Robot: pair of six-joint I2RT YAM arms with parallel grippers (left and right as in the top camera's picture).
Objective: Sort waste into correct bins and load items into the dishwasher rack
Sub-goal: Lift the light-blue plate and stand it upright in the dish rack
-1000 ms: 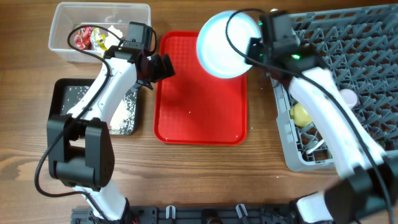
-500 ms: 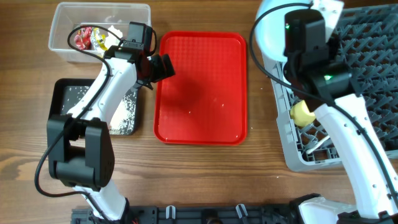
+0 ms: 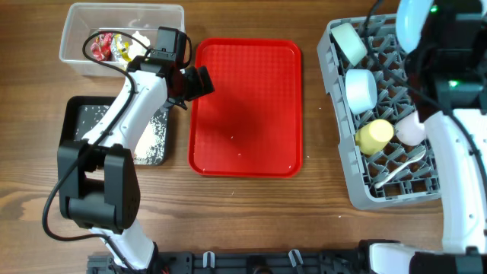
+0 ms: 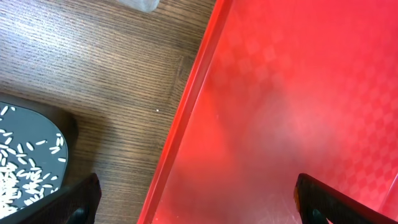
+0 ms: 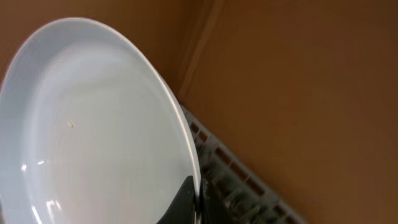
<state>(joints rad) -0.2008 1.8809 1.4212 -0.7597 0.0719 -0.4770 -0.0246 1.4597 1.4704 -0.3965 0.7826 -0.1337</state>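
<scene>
Two light blue bowls sit in the upper left part of the dishwasher rack, with the yellow cup, pink cup and white spoon lower down in it. Right tool is clamped on the rim of the light blue plate, held on edge over the rack, top right of the overhead view. Left tool hangs wide open, holding nothing, over the red serving tray's left edge. Wrappers are in the clear tub, rice in the black tray.
</scene>
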